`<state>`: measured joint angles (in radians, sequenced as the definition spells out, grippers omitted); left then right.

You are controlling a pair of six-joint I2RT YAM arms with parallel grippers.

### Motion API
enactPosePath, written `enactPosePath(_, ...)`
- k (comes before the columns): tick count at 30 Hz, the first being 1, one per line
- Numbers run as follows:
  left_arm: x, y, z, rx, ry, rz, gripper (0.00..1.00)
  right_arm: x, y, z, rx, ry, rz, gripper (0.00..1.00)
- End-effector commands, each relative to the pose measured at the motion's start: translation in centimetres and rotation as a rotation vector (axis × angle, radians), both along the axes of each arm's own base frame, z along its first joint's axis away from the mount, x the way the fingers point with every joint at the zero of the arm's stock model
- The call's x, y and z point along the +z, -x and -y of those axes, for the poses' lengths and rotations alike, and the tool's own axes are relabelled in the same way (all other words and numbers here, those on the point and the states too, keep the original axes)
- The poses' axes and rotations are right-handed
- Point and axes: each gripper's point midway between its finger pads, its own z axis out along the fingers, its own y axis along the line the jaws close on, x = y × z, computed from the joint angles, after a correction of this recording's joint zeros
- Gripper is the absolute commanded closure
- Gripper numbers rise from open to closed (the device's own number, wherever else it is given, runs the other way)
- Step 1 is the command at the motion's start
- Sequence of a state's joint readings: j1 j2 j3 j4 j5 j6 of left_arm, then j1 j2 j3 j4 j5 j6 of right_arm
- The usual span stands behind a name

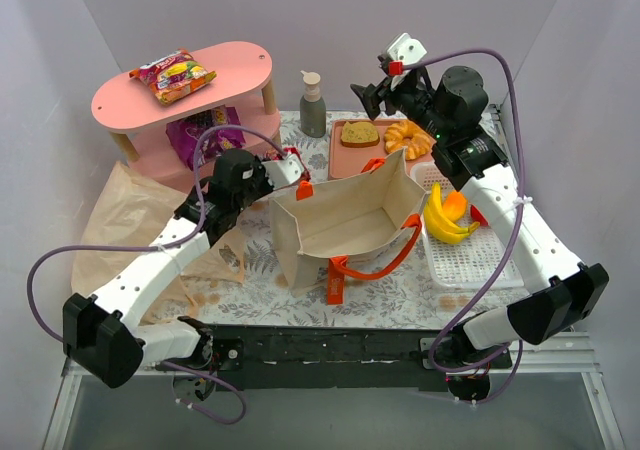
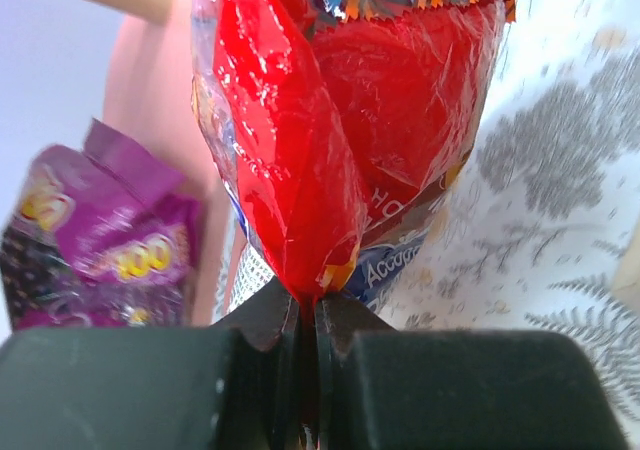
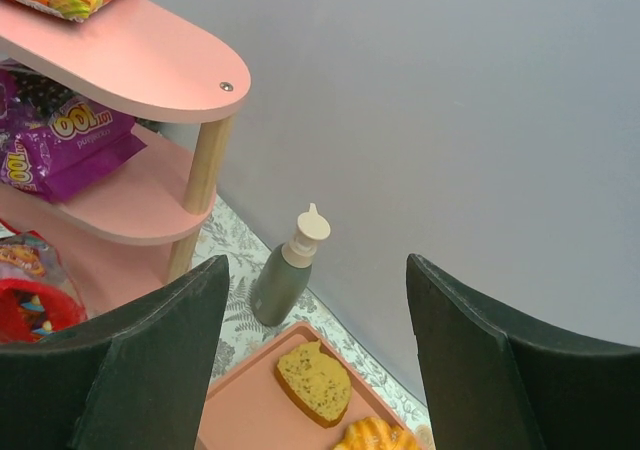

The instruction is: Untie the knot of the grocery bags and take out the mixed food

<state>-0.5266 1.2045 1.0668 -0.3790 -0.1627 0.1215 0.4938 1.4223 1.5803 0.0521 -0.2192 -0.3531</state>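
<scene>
While my left gripper [image 2: 308,312] pinches tight on one edge of a shiny red snack packet [image 2: 300,150], the packet hangs above the leaf-patterned tablecloth [image 2: 560,220], between the pink shelf [image 1: 240,70] and the cream canvas tote [image 1: 340,215]. That tote stands open-mouthed at the middle of the table, one of its orange handles draped toward the near side; I cannot see anything inside it. To my left, the tan plastic bag [image 1: 120,220] lies flattened on the table. On the shelf's top tier rests a red-yellow snack packet [image 1: 172,75], and on the lower tier a purple snack packet [image 1: 200,135]. My right gripper [image 3: 315,265] is raised over the far right of the table, fingers spread wide and holding nothing. Below it I see a grey pump bottle [image 3: 285,275] beside a pink tray [image 1: 350,158] carrying a bread slice [image 3: 315,382] and a golden pastry [image 1: 410,135]. At the right, a white mesh basket [image 1: 465,260] holds yellow bananas [image 1: 445,222] and an orange wedge [image 1: 456,204].
</scene>
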Motion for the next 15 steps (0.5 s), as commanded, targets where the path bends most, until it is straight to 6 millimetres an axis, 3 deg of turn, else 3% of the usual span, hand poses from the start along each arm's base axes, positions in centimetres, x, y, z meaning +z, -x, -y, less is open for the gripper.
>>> enactPosePath(1,5.3,-1.0,-1.7,0.05,-0.035,0.3,1.0,1.8,0.3,-0.2,0.01,-0.034,0.022,0.22)
enactPosePath(2,5.3,-1.0,-2.1,0.067,-0.052,0.319,1.0,1.6,0.3,-0.2,0.011,-0.031,0.016,0.22)
enactPosePath(3,3.9,-0.9,-2.4,0.073,-0.081,0.313,1.0,1.4,0.3,-0.3,0.014,-0.027,0.01,0.22)
enactPosePath(4,4.6,-1.3,-2.5,0.077,-0.097,0.369,1.0,1.3,0.3,-0.2,0.014,-0.026,0.007,0.23)
enactPosePath(6,3.2,-1.4,-3.2,0.101,-0.155,0.377,1.0,1.0,0.3,-0.3,0.015,-0.018,0.0,0.22)
enactPosePath(15,4.5,-2.3,-3.8,0.151,-0.196,0.484,1.0,-0.2,0.6,0.2,0.002,0.014,-0.007,0.23)
